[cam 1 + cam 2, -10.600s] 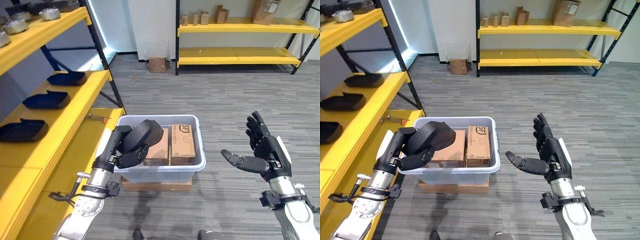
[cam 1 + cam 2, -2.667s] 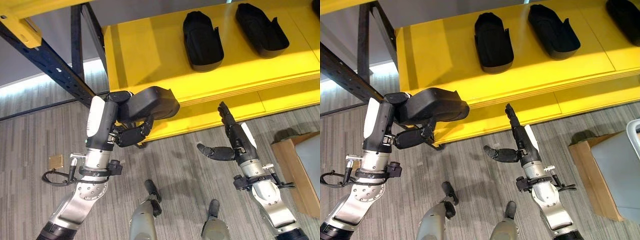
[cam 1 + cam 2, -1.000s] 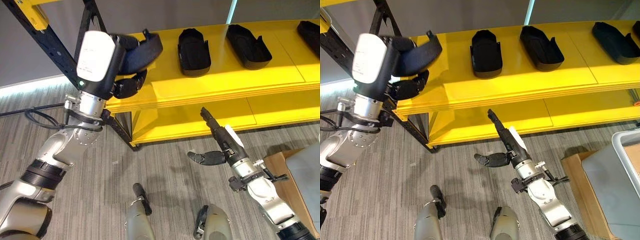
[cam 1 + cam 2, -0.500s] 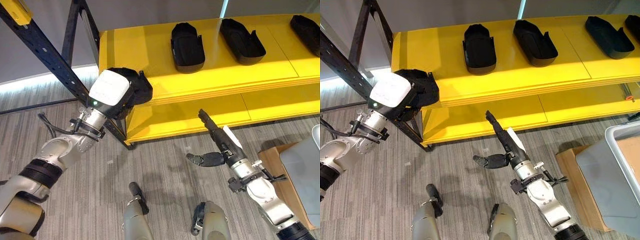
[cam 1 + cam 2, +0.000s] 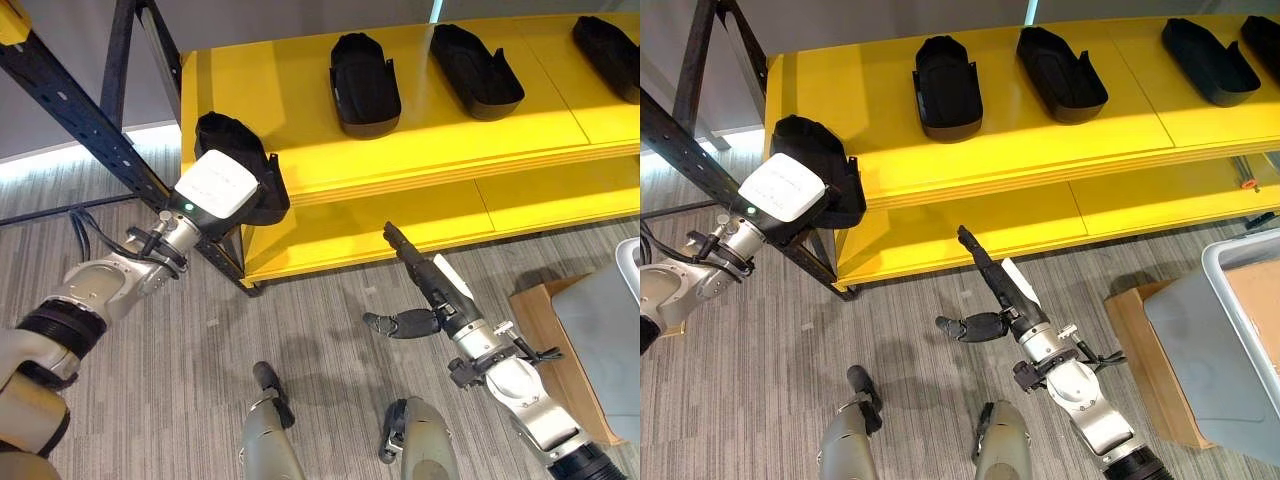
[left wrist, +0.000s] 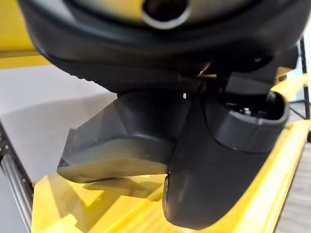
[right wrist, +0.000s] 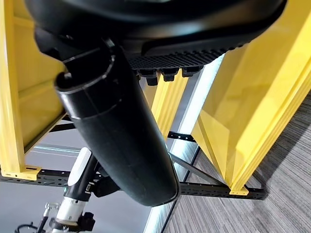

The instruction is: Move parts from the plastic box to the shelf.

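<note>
Left hand is gripping black part, setting it on the shelf corner beside placed parts. Advice: seat it inboard before releasing. Right hand is hanging open, idle.

The parts look like matt black moulded plastic. The shelf boards are smooth, glossy yellow on dark perforated metal posts. The floor is rough grey carpet.
</note>
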`<state>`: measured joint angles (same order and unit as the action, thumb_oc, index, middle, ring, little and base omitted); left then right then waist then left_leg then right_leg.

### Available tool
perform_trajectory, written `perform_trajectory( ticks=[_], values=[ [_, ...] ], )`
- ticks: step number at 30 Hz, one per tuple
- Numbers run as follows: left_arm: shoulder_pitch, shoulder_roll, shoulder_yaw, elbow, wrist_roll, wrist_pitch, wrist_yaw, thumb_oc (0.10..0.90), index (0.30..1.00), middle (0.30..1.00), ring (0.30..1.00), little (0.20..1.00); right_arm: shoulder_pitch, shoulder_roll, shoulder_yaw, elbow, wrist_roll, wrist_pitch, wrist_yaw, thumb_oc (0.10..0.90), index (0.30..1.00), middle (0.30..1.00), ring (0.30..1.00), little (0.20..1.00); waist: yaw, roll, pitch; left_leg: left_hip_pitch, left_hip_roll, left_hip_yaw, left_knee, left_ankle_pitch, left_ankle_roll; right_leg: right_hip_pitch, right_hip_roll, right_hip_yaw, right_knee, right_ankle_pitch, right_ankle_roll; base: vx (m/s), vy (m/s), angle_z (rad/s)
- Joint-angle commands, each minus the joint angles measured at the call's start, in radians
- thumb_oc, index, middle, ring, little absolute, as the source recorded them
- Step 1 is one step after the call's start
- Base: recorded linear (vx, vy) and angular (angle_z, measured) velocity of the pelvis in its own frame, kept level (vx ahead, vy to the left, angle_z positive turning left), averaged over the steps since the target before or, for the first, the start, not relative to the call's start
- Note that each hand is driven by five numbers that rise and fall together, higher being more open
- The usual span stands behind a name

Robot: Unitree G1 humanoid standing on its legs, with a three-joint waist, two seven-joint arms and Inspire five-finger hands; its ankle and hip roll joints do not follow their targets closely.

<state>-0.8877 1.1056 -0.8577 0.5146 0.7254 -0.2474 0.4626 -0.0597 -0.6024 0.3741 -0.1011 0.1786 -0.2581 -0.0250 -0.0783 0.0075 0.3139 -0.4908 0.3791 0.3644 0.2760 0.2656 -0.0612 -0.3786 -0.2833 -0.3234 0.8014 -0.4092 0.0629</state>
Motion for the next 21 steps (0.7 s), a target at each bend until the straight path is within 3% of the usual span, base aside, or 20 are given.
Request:
perform_trajectory(
  ticks=[1,10,21],
  values=[
    [-0.142,0.062,0.104,-0.019,0.005,0.015,0.023,0.400,0.300,0.300,0.300,0.300,-0.118,-0.012,-0.056,-0.060,0.023,-0.131,0.002,0.900,1.000,1.000,1.000,1.000,-0.041,0.024,0.007,0.016,0.111,-0.090,0.217,-0.157,-0.112,0.170,0.030,-0.003,-0.209,0.086,0.001,0.01,0.006,-0.04],
    [-0.168,0.068,0.108,0.044,-0.025,0.018,0.033,0.400,0.300,0.300,0.300,0.300,-0.097,-0.017,-0.063,-0.059,0.028,-0.135,0.008,0.900,1.000,1.000,1.000,1.000,-0.047,0.024,0.004,0.014,0.112,-0.087,0.219,-0.158,-0.112,0.167,0.030,0.000,-0.211,0.088,0.003,0.00,0.001,-0.02],
    [-0.361,0.107,-0.046,0.141,-0.009,0.028,0.041,0.400,0.300,0.300,0.300,0.300,-0.056,-0.023,-0.065,-0.064,0.043,-0.142,0.032,0.900,1.000,1.000,1.000,1.000,-0.062,0.029,-0.003,0.005,0.112,-0.082,0.224,-0.166,-0.111,0.157,0.028,0.004,-0.210,0.095,0.010,0.00,0.000,0.00]
  ],
)
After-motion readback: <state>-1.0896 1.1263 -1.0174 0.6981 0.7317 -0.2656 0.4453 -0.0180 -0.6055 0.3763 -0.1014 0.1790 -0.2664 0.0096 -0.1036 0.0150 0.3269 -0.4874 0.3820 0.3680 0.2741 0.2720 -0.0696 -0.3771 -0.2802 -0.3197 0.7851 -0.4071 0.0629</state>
